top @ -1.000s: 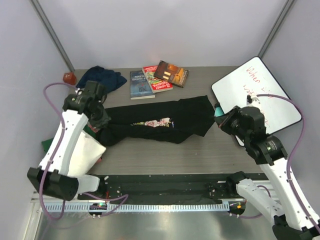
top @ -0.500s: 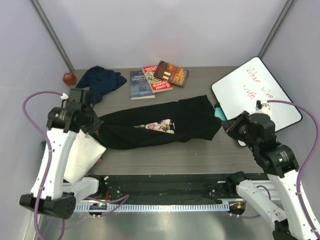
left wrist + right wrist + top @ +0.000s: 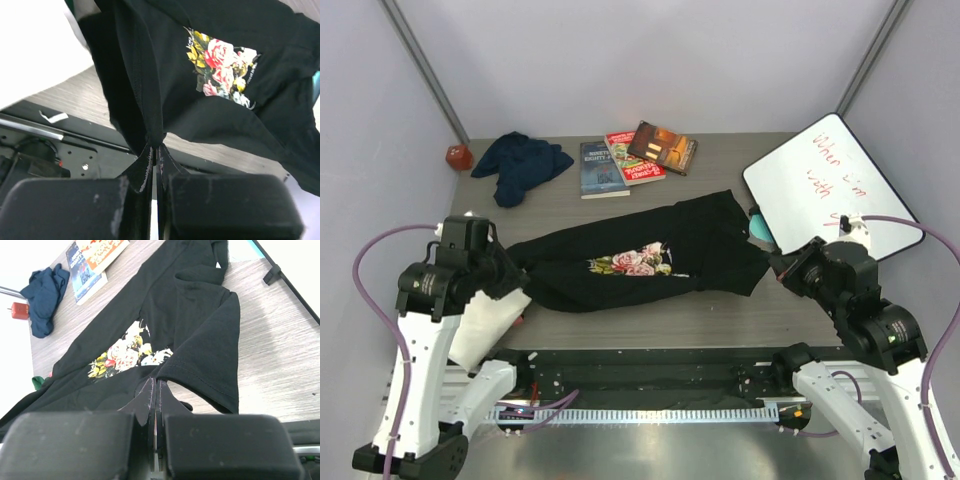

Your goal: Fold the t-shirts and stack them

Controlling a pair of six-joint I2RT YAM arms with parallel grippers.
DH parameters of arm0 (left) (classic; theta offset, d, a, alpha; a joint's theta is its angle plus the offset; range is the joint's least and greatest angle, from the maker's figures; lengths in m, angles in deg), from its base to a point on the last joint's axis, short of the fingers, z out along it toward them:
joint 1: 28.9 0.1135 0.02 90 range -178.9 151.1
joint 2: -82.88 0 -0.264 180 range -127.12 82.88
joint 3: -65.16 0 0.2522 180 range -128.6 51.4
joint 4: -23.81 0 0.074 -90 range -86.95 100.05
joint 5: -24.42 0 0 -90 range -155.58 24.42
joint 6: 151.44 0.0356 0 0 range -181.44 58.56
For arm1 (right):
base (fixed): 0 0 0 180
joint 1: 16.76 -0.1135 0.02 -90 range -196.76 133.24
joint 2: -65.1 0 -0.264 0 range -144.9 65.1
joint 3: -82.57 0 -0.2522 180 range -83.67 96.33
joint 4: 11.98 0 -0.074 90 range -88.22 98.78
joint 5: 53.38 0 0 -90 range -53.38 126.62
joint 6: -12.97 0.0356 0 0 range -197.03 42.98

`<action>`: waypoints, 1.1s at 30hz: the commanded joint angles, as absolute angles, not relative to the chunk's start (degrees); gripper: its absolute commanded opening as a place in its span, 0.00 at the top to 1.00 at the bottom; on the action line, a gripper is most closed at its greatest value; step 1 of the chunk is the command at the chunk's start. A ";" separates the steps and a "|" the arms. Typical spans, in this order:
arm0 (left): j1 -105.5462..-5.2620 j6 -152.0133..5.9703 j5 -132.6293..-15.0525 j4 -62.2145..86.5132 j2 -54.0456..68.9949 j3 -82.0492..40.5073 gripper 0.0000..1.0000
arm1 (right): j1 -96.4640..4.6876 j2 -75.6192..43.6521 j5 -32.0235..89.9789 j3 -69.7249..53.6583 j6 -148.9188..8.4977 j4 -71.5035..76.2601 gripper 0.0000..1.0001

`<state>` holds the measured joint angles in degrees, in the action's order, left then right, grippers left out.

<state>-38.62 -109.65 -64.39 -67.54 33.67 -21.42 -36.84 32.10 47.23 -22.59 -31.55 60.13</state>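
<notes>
The black t-shirt (image 3: 640, 255) with a rose print (image 3: 632, 264) hangs stretched across the middle of the table, held at both ends. My left gripper (image 3: 516, 276) is shut on its left edge, with bunched cloth pinched at the fingertips (image 3: 156, 148). At the other end my right gripper (image 3: 776, 266) is shut on a hem beside the sleeve (image 3: 156, 381). A crumpled navy shirt (image 3: 520, 160) lies at the back left. Under the left arm sits a folded white shirt (image 3: 485, 318), and a bit of green shirt (image 3: 36, 382) shows beside it.
Three books (image 3: 635, 155) lie at the back centre. A whiteboard (image 3: 830, 185) leans at the right with a teal mat (image 3: 758, 226) under its corner. A small red object (image 3: 458, 155) sits at the back left. A black rail (image 3: 650, 365) runs along the near edge.
Both arms have drawn back toward the near edge, bringing the black shirt with them. The shirt has spread out and more of its rose print shows.
</notes>
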 commanded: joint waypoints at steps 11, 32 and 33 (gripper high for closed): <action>-38.31 -109.17 -72.09 -85.23 39.99 -17.59 1.00 | -36.62 30.91 52.70 -23.29 -28.78 57.77 0.99; -38.40 -105.73 -74.72 -85.23 42.28 -3.61 1.00 | -36.62 32.49 59.47 -27.15 -25.17 58.56 0.99; -38.40 -106.09 -74.11 -85.23 42.10 -4.40 1.00 | -36.62 31.62 59.12 -27.15 -25.08 58.04 0.99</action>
<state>-38.58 -107.00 -74.01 -68.06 42.15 -2.73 -36.84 32.74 57.96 -26.65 -26.02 60.15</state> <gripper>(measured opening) 0.006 0.017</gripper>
